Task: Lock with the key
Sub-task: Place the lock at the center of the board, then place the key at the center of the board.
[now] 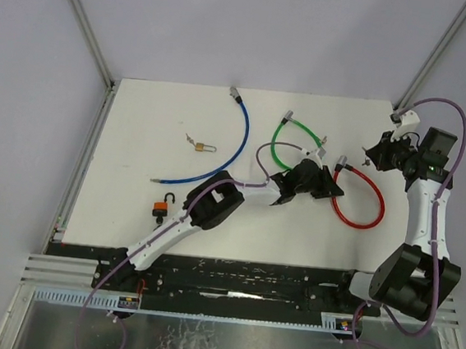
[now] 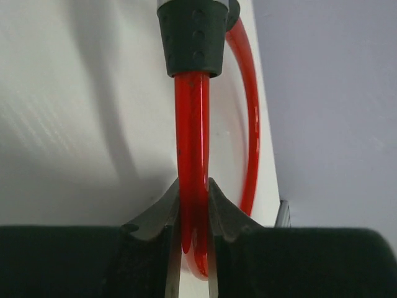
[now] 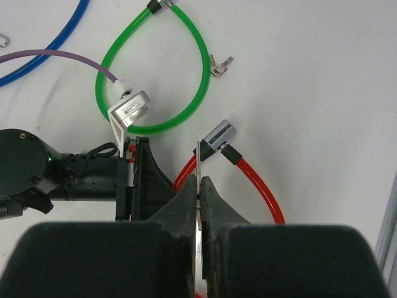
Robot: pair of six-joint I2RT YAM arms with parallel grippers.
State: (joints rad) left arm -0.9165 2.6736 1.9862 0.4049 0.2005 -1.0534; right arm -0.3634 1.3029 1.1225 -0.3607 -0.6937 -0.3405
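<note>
Red cable lock (image 2: 191, 124) pinched by the left hand (image 2: 193, 194); right hand (image 3: 199, 186) pinches a silver key (image 3: 198, 162).

On the table (image 1: 139, 116), the padlock (image 1: 205, 147) lies farthest left, then the left cable (image 1: 246, 134), the middle cable (image 1: 273, 149) and the right cable (image 1: 381, 204).

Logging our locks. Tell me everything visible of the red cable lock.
The red cable lock is a glossy red plastic-coated cable curled in an open loop on the white table. One end carries a silver metal head behind a black collar; another black sleeve shows in the left wrist view. The left gripper is shut on the cable. The right gripper holds a thin metal key well above the silver head, not touching it.
</note>
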